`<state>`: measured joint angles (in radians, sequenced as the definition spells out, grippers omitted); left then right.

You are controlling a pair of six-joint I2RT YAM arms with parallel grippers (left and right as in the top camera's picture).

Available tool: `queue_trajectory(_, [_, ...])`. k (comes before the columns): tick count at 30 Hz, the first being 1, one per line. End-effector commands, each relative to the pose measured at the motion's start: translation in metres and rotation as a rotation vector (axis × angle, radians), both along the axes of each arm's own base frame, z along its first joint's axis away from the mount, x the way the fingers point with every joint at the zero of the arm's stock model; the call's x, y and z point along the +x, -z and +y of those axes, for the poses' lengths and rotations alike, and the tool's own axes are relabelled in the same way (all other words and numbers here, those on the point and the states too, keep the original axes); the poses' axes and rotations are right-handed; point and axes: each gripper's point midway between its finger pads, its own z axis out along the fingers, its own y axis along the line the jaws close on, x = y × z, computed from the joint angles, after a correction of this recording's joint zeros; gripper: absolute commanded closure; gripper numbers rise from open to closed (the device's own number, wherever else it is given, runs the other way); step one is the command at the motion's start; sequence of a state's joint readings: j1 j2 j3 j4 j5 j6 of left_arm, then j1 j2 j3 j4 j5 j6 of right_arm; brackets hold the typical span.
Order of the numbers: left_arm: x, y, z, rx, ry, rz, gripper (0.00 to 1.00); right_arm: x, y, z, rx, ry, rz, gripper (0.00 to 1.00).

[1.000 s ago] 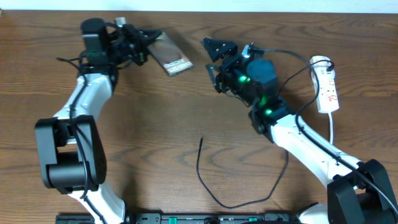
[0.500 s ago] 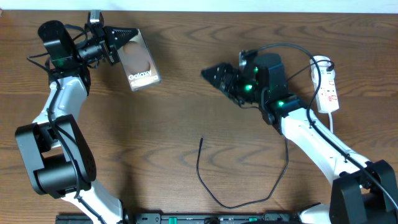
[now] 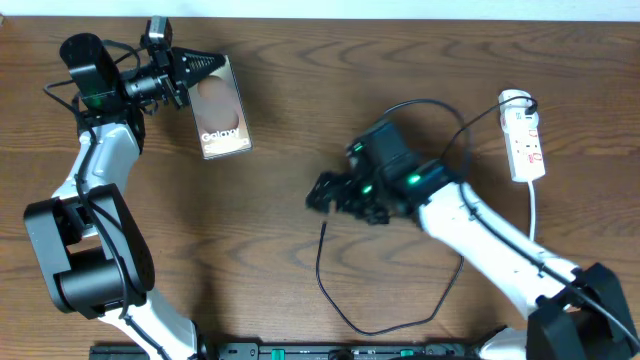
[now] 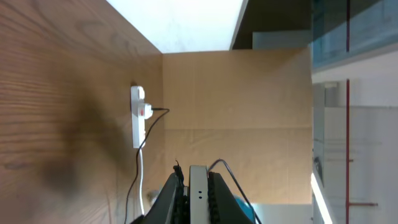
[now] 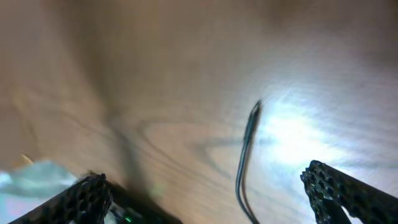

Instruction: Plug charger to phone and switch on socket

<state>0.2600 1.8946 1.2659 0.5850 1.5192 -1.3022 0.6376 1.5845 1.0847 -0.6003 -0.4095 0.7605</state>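
Your left claw (image 3: 192, 72) is pressed together on the top edge of the phone (image 3: 222, 108). In the left wrist view you see the phone (image 4: 198, 193) edge-on, a thin pale strip squeezed between the dark fingers. It sits over the far-left part of the table (image 3: 250, 250), screen up, lettering readable, its long side nearly square to the far edge. Its lower end is clear of the wood.

Your right claw (image 3: 322, 192) is spread wide with nothing in it. It hangs near mid-table, just beyond the free end of the charger cable (image 3: 318, 268). In the blurred right wrist view, the tip of the cable (image 5: 245, 155) lies between the two fingers and apart from both.

From that tip the cable runs toward the robot's base, curves along the near edge and climbs back under the right arm. Between phone and cable tip you have a broad stretch of bare wood. The socket (image 3: 526, 140) lies well apart at the far right, its white cord (image 3: 533, 215) trailing toward the near side.

The surface is dark brown wood grain, with a bright glare patch under the right claw. A pale wall runs past the far edge. The left wrist view shows the socket (image 4: 137, 115) close to the table edge, a tan panel behind it and glass partitions beyond.
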Motion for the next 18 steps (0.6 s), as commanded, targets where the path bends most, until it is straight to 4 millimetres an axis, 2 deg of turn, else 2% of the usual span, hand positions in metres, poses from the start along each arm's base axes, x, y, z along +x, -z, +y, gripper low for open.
queue_trajectory(1, [-0.008, -0.014, -0.001, 0.012, 0.046, -0.059, 0.93, -0.009, -0.003, 0.014, -0.065, -0.060, -0.101, 0.01])
queue_trajectory(4, [-0.008, -0.014, 0.000, 0.012, 0.046, -0.059, 0.93, -0.024, -0.005, 0.033, -0.050, -0.121, -0.125, 0.01])
queue_trajectory(6, [-0.008, -0.014, 0.000, 0.012, 0.046, -0.060, 0.93, -0.032, -0.004, 0.038, -0.061, -0.136, -0.129, 0.01])
queue_trajectory(10, [-0.008, -0.014, 0.004, 0.015, 0.037, -0.068, 0.93, -0.039, 0.010, 0.023, -0.164, -0.010, -0.059, 0.01])
queue_trajectory(13, [-0.007, -0.014, 0.012, 0.016, 0.017, -0.069, 0.93, -0.042, 0.023, 0.015, -0.220, 0.023, -0.016, 0.01])
queue_trajectory(18, [-0.006, -0.014, 0.029, 0.018, -0.019, -0.069, 0.92, -0.046, 0.044, 0.021, -0.246, 0.025, 0.026, 0.04])
